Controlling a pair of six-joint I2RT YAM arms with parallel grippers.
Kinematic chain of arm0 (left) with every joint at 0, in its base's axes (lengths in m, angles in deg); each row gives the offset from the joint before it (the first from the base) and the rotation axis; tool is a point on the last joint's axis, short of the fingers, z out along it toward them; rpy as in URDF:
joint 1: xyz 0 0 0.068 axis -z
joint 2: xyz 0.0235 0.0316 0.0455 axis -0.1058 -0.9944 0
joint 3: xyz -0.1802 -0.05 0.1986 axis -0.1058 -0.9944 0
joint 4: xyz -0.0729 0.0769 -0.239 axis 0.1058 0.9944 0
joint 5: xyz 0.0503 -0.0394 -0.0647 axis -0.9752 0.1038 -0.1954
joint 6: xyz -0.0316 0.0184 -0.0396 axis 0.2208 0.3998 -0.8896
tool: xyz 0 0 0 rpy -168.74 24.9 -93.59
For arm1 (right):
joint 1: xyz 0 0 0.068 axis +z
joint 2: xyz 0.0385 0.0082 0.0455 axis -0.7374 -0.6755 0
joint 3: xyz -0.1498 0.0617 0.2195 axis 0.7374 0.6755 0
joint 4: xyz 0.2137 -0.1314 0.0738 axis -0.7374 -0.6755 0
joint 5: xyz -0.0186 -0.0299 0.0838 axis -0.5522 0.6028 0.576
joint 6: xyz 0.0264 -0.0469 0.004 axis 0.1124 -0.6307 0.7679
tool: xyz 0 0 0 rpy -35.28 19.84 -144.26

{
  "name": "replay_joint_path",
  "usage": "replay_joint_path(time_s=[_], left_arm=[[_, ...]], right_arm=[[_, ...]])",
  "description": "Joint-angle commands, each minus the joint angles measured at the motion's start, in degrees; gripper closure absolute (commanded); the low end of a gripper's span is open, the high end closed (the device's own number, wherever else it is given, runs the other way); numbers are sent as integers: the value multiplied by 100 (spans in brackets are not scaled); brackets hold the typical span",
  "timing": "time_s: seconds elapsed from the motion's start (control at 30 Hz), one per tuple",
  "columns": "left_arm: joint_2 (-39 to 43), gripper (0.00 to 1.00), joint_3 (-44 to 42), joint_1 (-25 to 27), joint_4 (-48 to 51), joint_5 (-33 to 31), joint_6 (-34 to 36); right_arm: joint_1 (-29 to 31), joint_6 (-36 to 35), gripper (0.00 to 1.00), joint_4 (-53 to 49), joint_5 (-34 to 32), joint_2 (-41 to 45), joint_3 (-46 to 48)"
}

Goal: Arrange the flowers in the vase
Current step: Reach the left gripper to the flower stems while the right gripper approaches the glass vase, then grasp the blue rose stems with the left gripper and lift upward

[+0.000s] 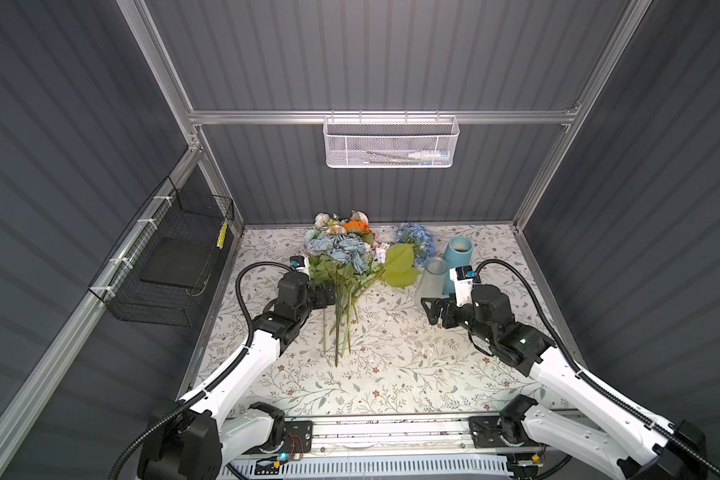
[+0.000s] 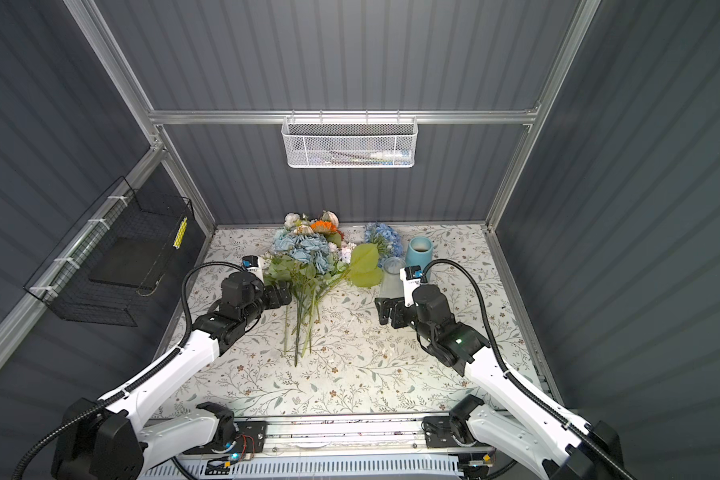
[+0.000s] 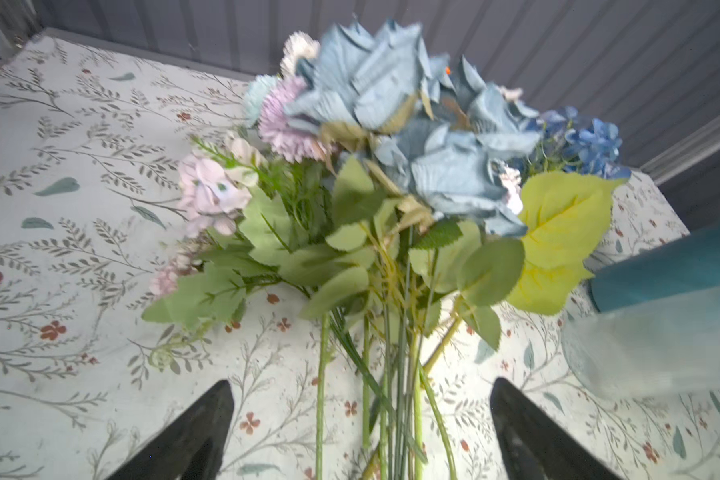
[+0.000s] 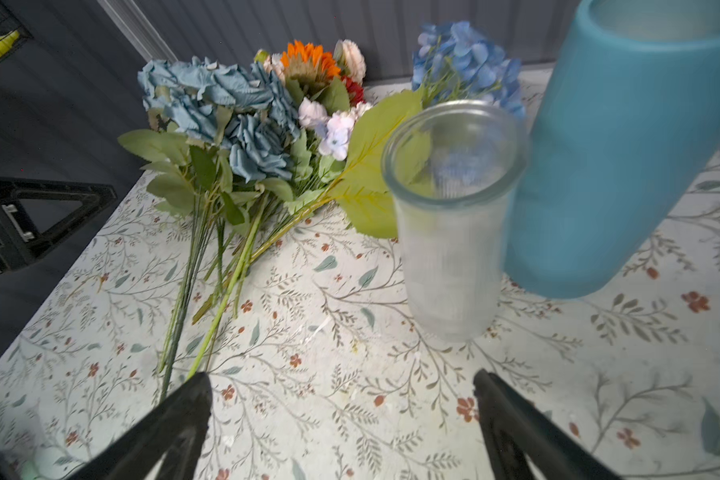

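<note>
Several long-stemmed artificial sprays make up the flowers (image 1: 341, 257). They lie flat as one loose bunch on the tabletop (image 1: 391, 357), heads toward the back wall (image 1: 371, 195) and stems fanning out toward the robot. Dusty blue fabric roses with ragged petals fill the middle. Around them sit an orange daisy-like bloom, pale pink and lilac pompoms, a scrap of red, a brighter blue hydrangea cluster and broad serrated leaves, two of them yellow-green. The stems are thin, straight and plastic-looking.

In the left wrist view the flowers (image 3: 391, 187) rise directly ahead of the left end effector (image 3: 361, 382). Its two dark wedge-shaped jaws stand wide apart with the stems running between them. Neither jaw presses a stem, so it is released and holds nothing.

Just ahead of the right end effector (image 4: 341, 376) stands a clear glass vase (image 4: 449, 232), upright and ribbed, with a rolled rim. Right beyond it is a matte blue vase (image 4: 599, 166), a plain cylinder; I cannot tell whether the two touch. The right end effector is spread fully and grips nothing, with only floral-printed tabletop between its jaws.

In both top views the flowers (image 2: 308, 257) lie between the two end effectors, nearer the left.
</note>
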Motion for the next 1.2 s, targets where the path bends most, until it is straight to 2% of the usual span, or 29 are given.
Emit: replay_joint_path(time_s=[0.0,0.2,0.4,0.63,0.73,0.87,1.0,1.17], left_arm=[[47,9,-147,314,543,104,-392],[-376,23,-387,784,499,31,-596],[-711,40,-556,837,274,-115,-596],[-1170,50,-645,908,-109,54,-637],[-1314,57,-661,937,-264,77,-637],[-1534,72,-567,959,-359,103,-570],[-1667,88,-496,1003,-382,105,-534],[-1591,100,-461,1037,-313,19,-515]], right_arm=[[110,650,1,-295,115,-80,-94],[139,1223,1,-46,127,-214,98],[153,1473,1,226,-58,-214,429],[157,1533,1,259,-564,-8,719],[148,1525,1,72,-757,65,716],[155,1335,1,134,-656,146,762],[146,1439,1,162,-830,248,830],[93,1349,1,296,-774,458,884]])
